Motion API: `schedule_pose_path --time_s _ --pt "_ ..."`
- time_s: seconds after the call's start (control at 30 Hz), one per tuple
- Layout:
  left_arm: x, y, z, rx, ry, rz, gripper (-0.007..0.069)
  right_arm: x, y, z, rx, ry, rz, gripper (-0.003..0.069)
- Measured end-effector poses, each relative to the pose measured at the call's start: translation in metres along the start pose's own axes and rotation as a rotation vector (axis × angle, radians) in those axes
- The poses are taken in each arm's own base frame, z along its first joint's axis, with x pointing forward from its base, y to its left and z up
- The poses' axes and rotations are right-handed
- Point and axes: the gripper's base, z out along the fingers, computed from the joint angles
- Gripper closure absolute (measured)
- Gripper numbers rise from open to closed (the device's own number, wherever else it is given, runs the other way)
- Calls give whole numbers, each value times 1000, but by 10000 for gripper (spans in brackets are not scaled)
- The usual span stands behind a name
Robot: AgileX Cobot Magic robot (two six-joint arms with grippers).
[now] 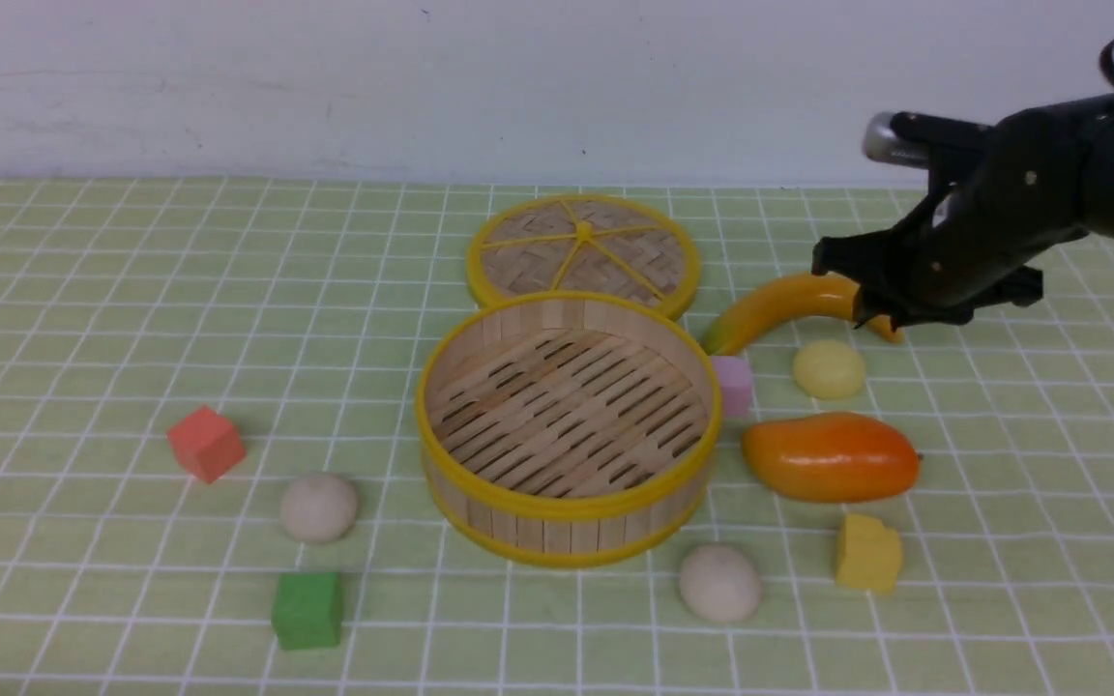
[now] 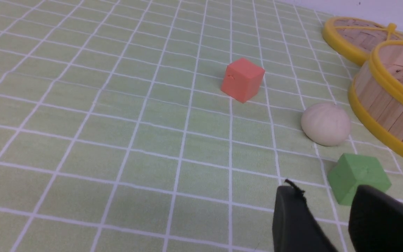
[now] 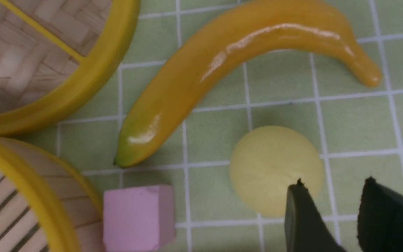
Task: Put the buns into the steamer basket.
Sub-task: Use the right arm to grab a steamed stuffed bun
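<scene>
Three smooth round buns are seen on the green checked cloth (image 1: 83, 338), all outside the round bamboo steamer basket with yellow rims (image 1: 557, 530), whose slatted floor is bare. Clock directions are taken from the basket in the front view, 12 o'clock pointing away from the robot. One off-white bun (image 1: 318, 507) is found near 8 o'clock, with a red cube (image 1: 206, 443) at 9 o'clock and a green cube (image 1: 307, 609) nearer the cloth's front edge; open cloth is left between this bun and the basket wall. A second off-white bun (image 1: 719, 582) is placed at 5 o'clock, close to the wall but apart from it, with a yellow cube (image 1: 868, 553) beyond. The pale yellow bun (image 1: 829, 368) is set at 3 o'clock and hemmed in by a curved yellow banana (image 1: 779, 304) on its far side, an orange mango (image 1: 830, 456) on its near side and a pink cube (image 1: 733, 385) just beside the basket wall; only its outer side is open. The flat woven lid (image 1: 538, 256) is seen at 12 o'clock, its near edge hidden behind the basket's rim. The right gripper (image 3: 334, 196) is held above the cloth by the pale yellow bun's outer side, fingers parted and nothing between them. The left gripper (image 2: 327, 199) is held near the green cube, likewise parted and empty.
</scene>
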Motion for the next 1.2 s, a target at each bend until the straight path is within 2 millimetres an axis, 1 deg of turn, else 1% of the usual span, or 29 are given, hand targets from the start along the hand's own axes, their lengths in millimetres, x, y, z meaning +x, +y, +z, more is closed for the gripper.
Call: schedule_pose_path --time_s 0.03,0.1,0.13,0.33,0.6,0.67,0.77,0.8,0.83,0.93,1.0,1.03,1.13,1.2 --pt "0 0 0 0 0 0 386 1 0 8 -5 -1 6 418" --pt "0 0 0 0 0 0 386 3 0 14 -8 -4 9 418" --pt "0 0 0 0 0 0 386 4 0 21 -12 -4 16 418" --pt "0 0 0 1 -3 0 386 8 -1 41 -18 -21 16 418" --pt "0 0 0 1 -3 0 386 9 -1 53 -31 -49 23 426" --pt "0 0 0 1 -3 0 386 11 -2 56 -29 -40 25 440" --pt "0 0 0 2 -4 0 386 13 -2 58 -23 -23 25 487" --pt "0 0 0 2 -4 0 386 13 -2 58 -23 -22 25 491" --pt "0 0 0 2 -4 0 386 14 -2 58 -22 -21 24 515" --pt "0 0 0 2 -4 0 386 12 -2 54 -21 -20 22 626" --pt "0 0 0 2 -4 0 386 11 -2 51 -19 -23 16 653" --pt "0 0 0 2 -4 0 386 7 -1 43 -19 -32 11 665" --pt "0 0 0 2 -4 0 386 1 0 31 -23 -54 5 669" --pt "0 0 0 2 -4 0 386 -7 3 12 -35 -93 4 669"
